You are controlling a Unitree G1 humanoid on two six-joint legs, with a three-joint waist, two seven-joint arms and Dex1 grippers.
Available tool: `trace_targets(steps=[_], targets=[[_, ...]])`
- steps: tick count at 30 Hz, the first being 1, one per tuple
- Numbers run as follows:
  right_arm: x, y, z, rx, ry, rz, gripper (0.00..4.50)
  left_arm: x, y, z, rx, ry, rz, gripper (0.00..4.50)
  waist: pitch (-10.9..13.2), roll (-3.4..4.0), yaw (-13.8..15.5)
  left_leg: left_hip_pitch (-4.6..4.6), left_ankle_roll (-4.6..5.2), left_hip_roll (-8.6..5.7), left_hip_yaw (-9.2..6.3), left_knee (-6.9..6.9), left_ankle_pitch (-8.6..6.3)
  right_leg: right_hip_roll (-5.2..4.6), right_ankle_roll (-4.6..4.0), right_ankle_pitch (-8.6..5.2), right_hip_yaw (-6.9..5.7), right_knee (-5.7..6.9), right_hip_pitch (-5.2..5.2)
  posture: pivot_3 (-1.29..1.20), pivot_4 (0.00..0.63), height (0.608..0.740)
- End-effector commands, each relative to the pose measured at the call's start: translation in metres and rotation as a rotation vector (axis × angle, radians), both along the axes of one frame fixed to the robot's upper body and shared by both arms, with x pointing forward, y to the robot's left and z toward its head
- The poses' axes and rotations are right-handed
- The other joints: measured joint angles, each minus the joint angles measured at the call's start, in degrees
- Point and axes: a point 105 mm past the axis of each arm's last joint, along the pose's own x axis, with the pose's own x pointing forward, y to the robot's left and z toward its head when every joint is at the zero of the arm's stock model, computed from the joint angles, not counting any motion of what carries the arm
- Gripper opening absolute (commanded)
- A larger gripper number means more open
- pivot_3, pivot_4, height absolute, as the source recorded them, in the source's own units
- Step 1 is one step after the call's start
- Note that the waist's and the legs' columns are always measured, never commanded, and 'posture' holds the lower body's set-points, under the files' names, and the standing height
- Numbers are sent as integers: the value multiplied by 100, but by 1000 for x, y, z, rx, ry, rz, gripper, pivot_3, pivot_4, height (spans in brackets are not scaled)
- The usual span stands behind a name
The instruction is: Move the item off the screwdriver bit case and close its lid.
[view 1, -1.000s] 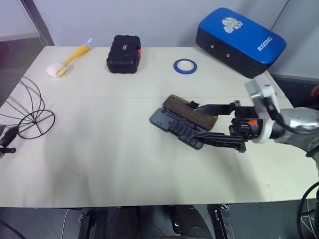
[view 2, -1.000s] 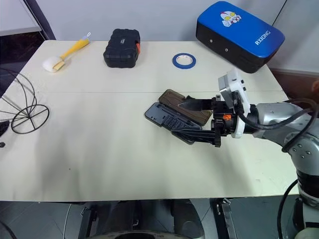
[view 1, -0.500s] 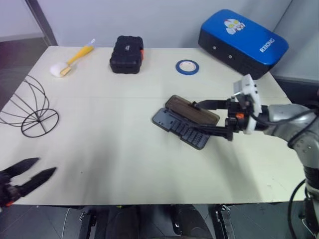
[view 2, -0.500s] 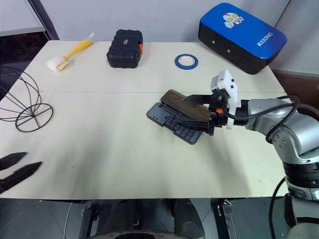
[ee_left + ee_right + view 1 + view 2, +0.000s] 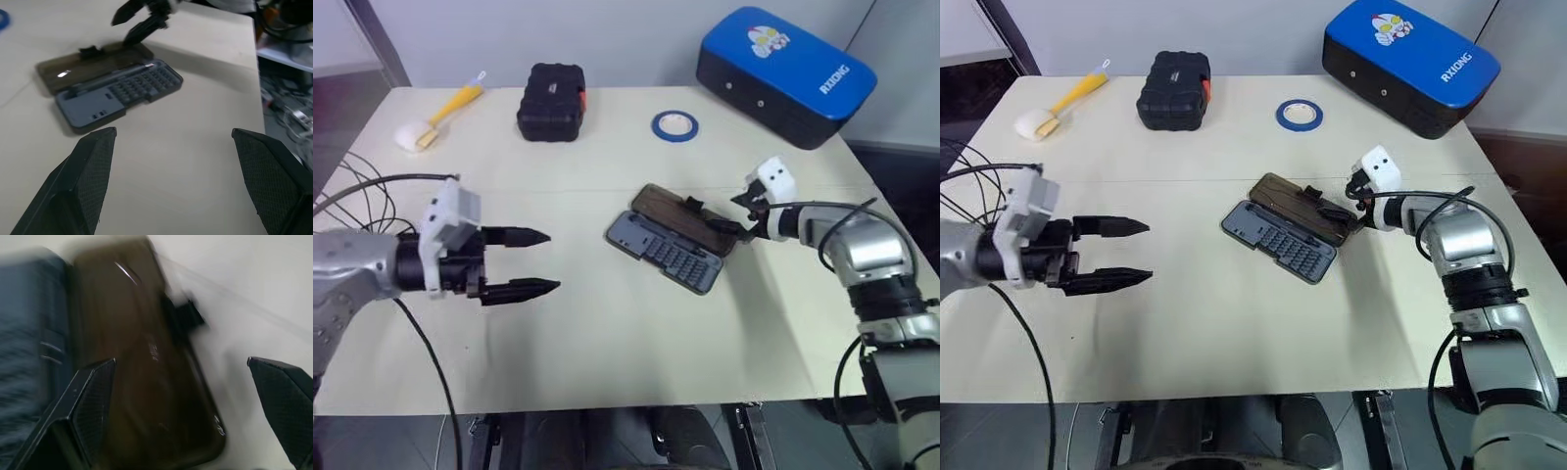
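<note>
From the head views, the case (image 5: 668,251) lay open near the middle of the table (image 5: 607,343). Its brown lid (image 5: 677,216) was folded back flat on the far side of the bit tray. Nothing rested on the tray or the lid, so the clearing step looked done; closing the lid was left. The right gripper (image 5: 732,221) sat low at the lid's right end, with its fingers spread and holding nothing. They were close to the lid's edge, though whether they touched it could not be told. The left gripper (image 5: 551,261) hovered well to the left of the case, wide open and empty, pointing toward it.

From the left wrist view, both fingers (image 5: 83,181) stood far apart, and the case (image 5: 122,93) lay ahead and to the left, well clear of them. Beyond the lid (image 5: 93,66), the right gripper (image 5: 121,32) reached down toward the lid's far end.

From the right wrist view, the fingers (image 5: 88,401) were splayed wide with the lid (image 5: 137,362) lying flat between them. Its latch tab faced the open table. The lid was not yet lifted or gripped.
</note>
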Motion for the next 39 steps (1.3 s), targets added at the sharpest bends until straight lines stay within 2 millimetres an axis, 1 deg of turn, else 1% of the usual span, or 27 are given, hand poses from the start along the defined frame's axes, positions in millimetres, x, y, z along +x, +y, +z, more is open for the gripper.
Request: trace_targets(steps=[1,3,4,6,9,11,12,16,21,22,23,24,25,27,28,31,32,34,37,39], targets=[[11,-1,2,-24,-31,8,4500,6,0,9,19,-49,-19,3961,2,2,-5,0,0,1,-1,-1,0,4,0,0,0,-1,0,0,150,737],[15,0,-6,-29,-17,3,3990,8,-1,10,20,-54,-22,4002,1,2,-41,2,0,3,-1,2,0,6,0,0,2,2,2,0,150,737],[16,0,-8,-30,-11,4,3655,8,-1,11,21,-55,-23,4002,1,2,-53,4,0,3,-2,5,0,7,0,1,3,3,6,0,150,737],[16,0,-15,-42,7,17,2706,7,-1,10,22,-53,-23,4002,0,0,-70,7,-1,3,-6,10,1,7,0,2,2,7,11,0,150,737],[13,1,-26,-81,25,59,1136,6,1,8,24,-50,-16,4002,-1,-1,-88,12,-2,3,-11,18,2,7,2,3,1,8,23,0,150,737],[8,5,-33,-107,30,120,110,7,5,8,25,-51,3,4002,-2,-4,-95,14,-3,3,-17,19,2,7,2,3,-3,8,29,0,150,737],[6,8,-35,-116,31,147,41,8,6,8,25,-51,11,4002,-7,-12,-104,16,-3,3,-18,19,2,8,2,3,-2,8,31,0,150,737],[2,17,-38,-166,-3,238,41,8,11,7,34,-48,28,4002,-7,-10,-113,23,-3,8,-23,20,2,16,1,2,-3,18,34,0,150,737],[-12,54,-32,-187,-109,465,41,4,19,-1,63,-7,43,4002,-7,-10,-123,25,-3,12,-26,18,2,23,0,2,-3,20,32,0,150,737],[-18,70,-28,-176,-136,536,41,3,21,-3,68,6,44,4002,-7,-9,-127,25,-3,13,-25,18,2,24,-1,1,-2,21,32,0,150,737],[-23,80,-25,-166,-152,582,41,1,23,-5,70,14,45,4002,-7,-9,-133,25,-3,13,-25,18,2,24,-1,2,-1,22,31,0,150,737],[-31,101,-19,-156,-190,663,41,-2,24,-8,67,34,44,4002,-7,-9,-141,25,-3,14,-24,18,2,26,-1,1,0,25,29,0,150,737],[-38,115,-14,-140,-213,718,41,-5,25,-11,65,51,40,4002,-4,-5,-152,25,-3,18,-25,18,2,30,-2,2,0,26,26,0,150,737],[-49,137,-6,-134,-250,796,41,-13,24,-18,58,93,27,4002,0,2,-151,24,-3,21,-25,17,2,33,-7,-1,2,38,17,0,150,737],[-55,145,-5,-133,-259,829,41,-18,22,-23,57,113,13,4002,3,7,-138,22,-3,21,-25,17,2,33,-10,-2,2,46,10,0,150,737],[-68,162,-5,-142,-278,896,0,-34,18,-37,54,167,-26,3140,5,9,-67,16,-8,19,-25,21,5,29,-15,-6,0,59,3,0,150,737],[-70,166,-5,-140,-277,906,0,-40,18,-44,61,186,-34,2699,4,8,-41,15,-12,18,-26,23,7,23,-15,-6,-5,59,5,0,150,737],[-72,169,-8,-146,-274,911,0,-51,18,-57,83,214,-48,1611,3,7,-11,16,-13,12,-24,28,8,14,-15,-6,-6,59,9,0,150,737],[-70,168,-13,-177,-276,910,0,-65,22,-69,90,256,-39,25,3,7,20,18,-16,10,-21,29,9,12,-17,-7,-6,62,10,0,150,737],[-69,166,-14,-180,-275,904,0,-70,25,-77,92,278,-14,25,4,8,32,22,-16,10,-21,29,10,13,-22,-10,-5,66,9,0,150,737]])
